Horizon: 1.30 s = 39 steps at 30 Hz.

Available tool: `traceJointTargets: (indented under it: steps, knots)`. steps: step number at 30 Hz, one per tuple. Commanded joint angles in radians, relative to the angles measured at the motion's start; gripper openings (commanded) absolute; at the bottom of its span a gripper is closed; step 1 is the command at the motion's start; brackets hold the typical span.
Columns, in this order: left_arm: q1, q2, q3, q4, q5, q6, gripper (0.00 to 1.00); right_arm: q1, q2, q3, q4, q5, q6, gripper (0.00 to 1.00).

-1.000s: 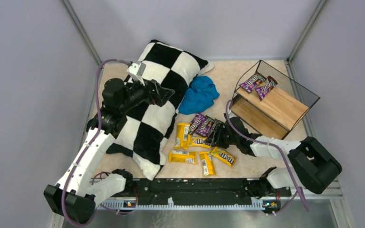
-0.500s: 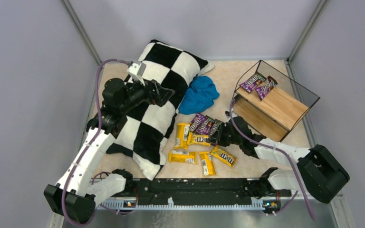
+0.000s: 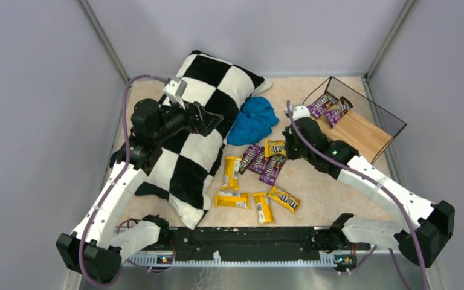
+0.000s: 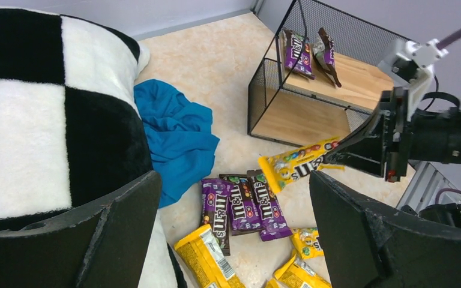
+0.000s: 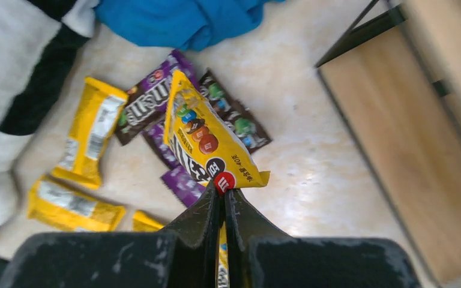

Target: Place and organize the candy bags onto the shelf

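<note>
My right gripper (image 3: 285, 148) is shut on the end of a yellow candy bag (image 3: 275, 147), held in the air above the pile; the pinch shows in the right wrist view at the gripper (image 5: 224, 192) and bag (image 5: 201, 135). Three purple bags (image 3: 260, 162) and several yellow bags (image 3: 232, 199) lie on the floor below. The shelf (image 3: 362, 136) stands at the back right with two purple bags (image 3: 329, 107) on its top board. My left gripper (image 3: 208, 124) hangs open and empty over the pillow, apart from the bags.
A black-and-white checkered pillow (image 3: 199, 142) covers the left half of the floor. A crumpled blue cloth (image 3: 252, 119) lies between the pillow and the shelf. Grey walls and frame posts close in the cell.
My right gripper shut on a yellow bag in the pile, then lifted it up and back toward the shelf. The left arm has stayed still.
</note>
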Motion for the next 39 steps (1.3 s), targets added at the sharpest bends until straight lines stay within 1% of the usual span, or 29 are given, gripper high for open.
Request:
traceJointTargets:
  steps: [1,2,5,8,11,13,17,20,22,23,24,25,27,29,35,37,39]
  knots:
    - [-0.004,-0.002,0.013,0.044,0.017,-0.005,0.99,0.171,0.081,0.154,-0.29,0.464,-0.185,0.0]
    - [-0.004,-0.001,0.013,0.045,0.019,-0.006,0.99,0.202,0.123,0.174,-0.327,0.571,-0.202,0.0]
    - [-0.004,-0.001,0.013,0.046,0.021,-0.008,0.99,0.248,0.255,0.205,-0.405,0.807,-0.226,0.0]
    - [-0.005,-0.011,0.013,0.043,0.011,-0.004,0.99,0.259,0.325,0.229,-0.384,0.856,-0.259,0.0]
    - [-0.005,-0.021,0.013,0.04,-0.004,0.002,0.99,0.26,0.406,0.216,-0.373,1.01,-0.285,0.0]
    - [-0.004,-0.028,0.014,0.037,-0.016,0.005,0.99,0.26,0.458,0.208,-0.365,1.075,-0.289,0.0]
    - [-0.004,-0.035,0.017,0.034,-0.019,0.008,0.99,0.254,0.57,0.187,-0.313,1.141,-0.353,0.0]
    - [-0.005,-0.042,0.017,0.032,-0.027,0.01,0.99,0.234,0.65,0.196,-0.291,1.174,-0.35,0.0]
    - [-0.008,-0.042,0.018,0.027,-0.04,0.016,0.99,0.206,0.672,0.17,-0.178,1.163,-0.438,0.0]
    - [-0.008,-0.042,0.019,0.025,-0.044,0.019,0.99,0.191,0.672,0.146,-0.059,1.155,-0.5,0.0]
    - [-0.009,-0.042,0.019,0.025,-0.046,0.02,0.99,0.179,0.669,0.123,-0.003,1.142,-0.56,0.0]
    - [-0.009,-0.043,0.019,0.025,-0.044,0.02,0.99,0.167,0.662,0.106,0.092,1.121,-0.603,0.0]
    - [-0.009,-0.04,0.017,0.027,-0.036,0.02,0.99,0.145,0.656,0.085,0.195,1.087,-0.672,0.0]
    - [-0.009,-0.036,0.017,0.028,-0.035,0.019,0.99,0.13,0.656,0.08,0.257,1.083,-0.721,0.0]
    - [-0.008,-0.028,0.018,0.029,-0.022,0.016,0.99,0.105,0.658,0.038,0.469,0.972,-0.936,0.0]
    - [-0.009,-0.025,0.018,0.029,-0.025,0.017,0.99,0.099,0.66,0.039,0.448,0.895,-0.946,0.0]
    - [-0.009,-0.024,0.017,0.03,-0.026,0.018,0.99,0.086,0.673,0.042,0.437,0.871,-0.939,0.0]
